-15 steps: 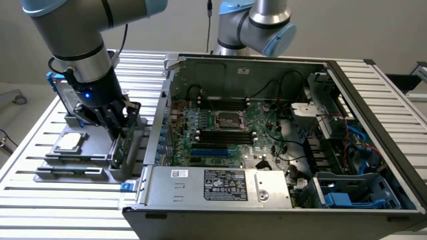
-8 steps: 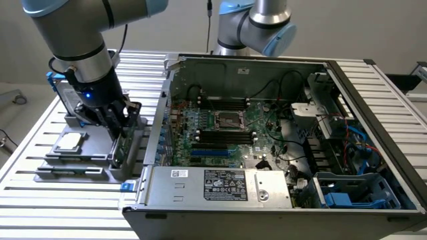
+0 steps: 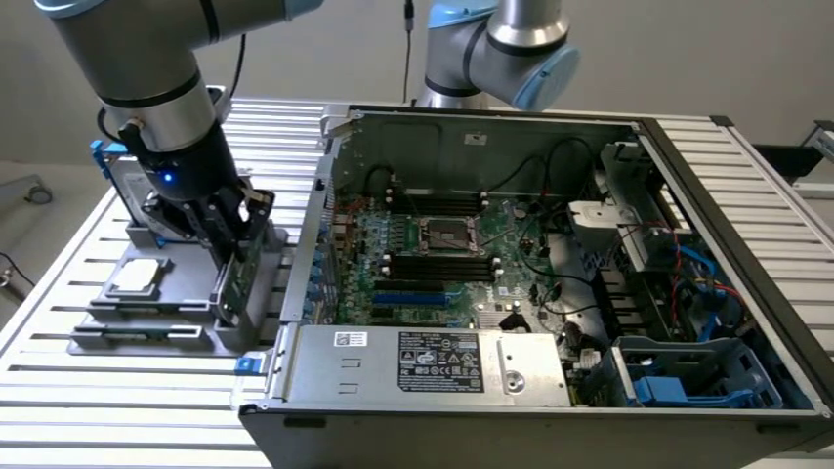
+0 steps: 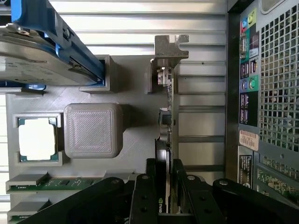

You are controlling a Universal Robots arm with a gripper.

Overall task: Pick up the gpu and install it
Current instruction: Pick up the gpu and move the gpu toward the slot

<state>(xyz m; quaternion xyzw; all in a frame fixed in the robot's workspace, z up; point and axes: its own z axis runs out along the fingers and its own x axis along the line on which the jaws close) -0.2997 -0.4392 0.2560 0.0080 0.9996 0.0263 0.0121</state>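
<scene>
Closest to my wrist camera, the end effector [image 4: 164, 164] is drawn in to a middling gap on the gpu [image 4: 170, 100]. One finger lies against the black cooler face and the other against the bare green face, so I read it as gripped rather than merely straddled. The card stands on edge in a slot of the grey holder [image 4: 135, 88], with its silver bracket [image 4: 169, 46] at the end away from the fingers. I judge the pick-up step to be in hand: the grasp is made, and the card looks seated in its slot, not yet drawn out. Any draw from here calls for a straight pull along the slot with no twist, so bracket and board edge don't snag. Farther off, the square chip [image 4: 38, 138] and the blue-framed hard drive [image 4: 37, 60] sit in their own pockets. On the slatted counter [image 3: 117, 401], the holder is at the exterior view's left. The open computer case [image 3: 521, 430] lies at centre and right, its motherboard [image 3: 443, 254] exposed.
</scene>
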